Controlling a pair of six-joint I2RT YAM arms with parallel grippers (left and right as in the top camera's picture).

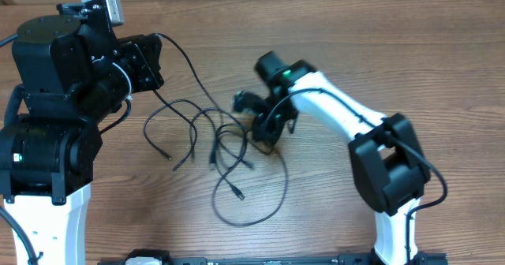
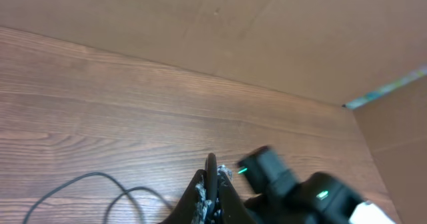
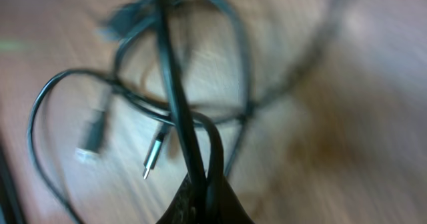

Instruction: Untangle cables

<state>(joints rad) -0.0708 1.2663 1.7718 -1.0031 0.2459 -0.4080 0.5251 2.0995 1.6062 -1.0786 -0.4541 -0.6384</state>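
The black cables (image 1: pixel 229 139) are lying in a loopy tangle in the middle of the wooden table (image 1: pixel 355 60). The right gripper (image 1: pixel 267 135) is reaching down into the right side of the tangle. Its fingers (image 3: pixel 200 201) are squeezing tight on one strand of the cables (image 3: pixel 177 104). A little silver plug (image 3: pixel 152 159) is lying near it. The left gripper (image 1: pixel 150 64) is hanging off to the left, its fingers (image 2: pixel 212 184) pressing together. It is pinching a black cable.
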